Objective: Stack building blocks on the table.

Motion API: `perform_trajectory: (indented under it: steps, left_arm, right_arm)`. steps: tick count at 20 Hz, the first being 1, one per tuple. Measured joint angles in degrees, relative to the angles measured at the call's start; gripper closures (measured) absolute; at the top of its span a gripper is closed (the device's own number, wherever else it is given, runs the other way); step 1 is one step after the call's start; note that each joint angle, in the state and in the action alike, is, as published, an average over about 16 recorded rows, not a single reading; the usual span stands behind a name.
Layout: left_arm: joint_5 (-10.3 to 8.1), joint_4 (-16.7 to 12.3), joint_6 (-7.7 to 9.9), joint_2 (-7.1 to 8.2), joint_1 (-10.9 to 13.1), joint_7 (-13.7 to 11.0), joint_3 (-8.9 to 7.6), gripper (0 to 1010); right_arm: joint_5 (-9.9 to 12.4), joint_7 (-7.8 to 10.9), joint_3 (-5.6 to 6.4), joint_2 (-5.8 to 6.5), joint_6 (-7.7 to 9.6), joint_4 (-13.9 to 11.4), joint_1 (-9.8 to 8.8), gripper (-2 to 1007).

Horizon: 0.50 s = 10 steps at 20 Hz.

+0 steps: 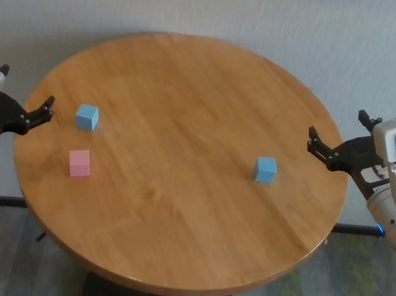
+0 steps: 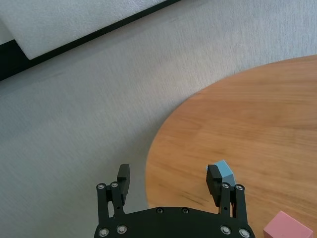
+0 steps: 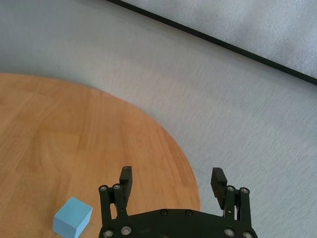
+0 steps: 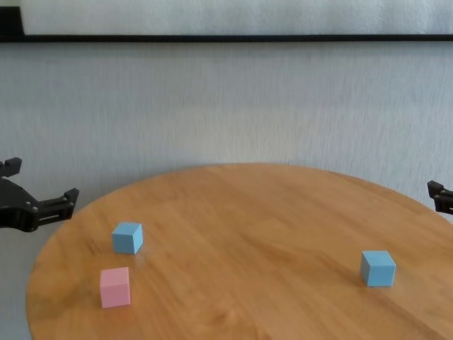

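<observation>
The left gripper [image 1: 42, 111] hangs just off the left edge of the large round table with its honey-coloured wood-grain top [image 1: 191, 101], its black fingers spread wide and holding nothing. Just inside that edge, near the gripper, sits a small matte light blue cube [image 1: 87, 117]; a small matte pink cube [image 1: 79, 163] lies just beside it, nearer the robot, the two apart. Well across the table, toward its right side, stands the second light blue cube [image 1: 265, 169], alone. The right gripper [image 1: 319, 149] hovers at the table's right edge, near that cube but not touching it, its fingers likewise fully parted and empty.
</observation>
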Motion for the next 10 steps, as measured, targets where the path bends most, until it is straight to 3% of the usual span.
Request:
perform_trajectory:
  steps: [10]
  left_arm:
    - [0.0,0.0,0.0,0.0,0.0,0.0,0.0,10]
  right_arm:
    - [0.0,0.0,0.0,0.0,0.0,0.0,0.0,0]
